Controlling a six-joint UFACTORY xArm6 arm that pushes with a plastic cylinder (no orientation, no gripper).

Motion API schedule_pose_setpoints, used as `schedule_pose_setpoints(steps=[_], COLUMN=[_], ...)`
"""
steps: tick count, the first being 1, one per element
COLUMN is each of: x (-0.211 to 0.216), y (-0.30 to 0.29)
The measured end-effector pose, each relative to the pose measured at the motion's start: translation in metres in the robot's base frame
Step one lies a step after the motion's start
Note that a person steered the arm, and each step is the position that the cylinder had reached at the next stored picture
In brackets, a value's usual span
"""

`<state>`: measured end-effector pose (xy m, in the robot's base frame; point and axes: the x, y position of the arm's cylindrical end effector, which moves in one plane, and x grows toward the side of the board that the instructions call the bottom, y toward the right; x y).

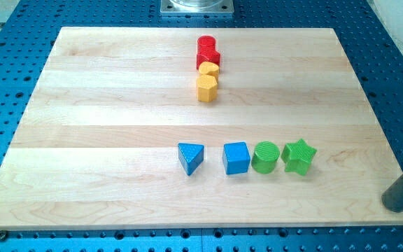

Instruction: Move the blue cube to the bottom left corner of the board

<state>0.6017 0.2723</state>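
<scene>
The blue cube (236,157) lies on the wooden board (103,140), low and a little right of the middle. A blue triangular block (191,157) lies to its left. A green cylinder (265,156) touches the cube's right side, and a green star (299,155) sits right of that. My tip (396,201) shows at the view's bottom right, just inside the board's right edge and far to the right of the cube, touching no block.
Near the board's top middle, a red cylinder (206,44), a red block (210,57), a small yellow block (209,69) and a yellow hexagonal block (207,88) stand in a tight column. A blue perforated table (5,91) surrounds the board.
</scene>
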Motion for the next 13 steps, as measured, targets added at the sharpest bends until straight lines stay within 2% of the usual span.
schedule_pose_setpoints(steps=[1, 3, 4, 5, 8, 9, 11, 12, 13], x=[-0.002, -0.062, -0.069, -0.061, -0.08, -0.061, -0.047, -0.063, -0.048], y=[-0.008, -0.039, -0.04, -0.074, -0.274, -0.281, -0.415, -0.383, -0.31])
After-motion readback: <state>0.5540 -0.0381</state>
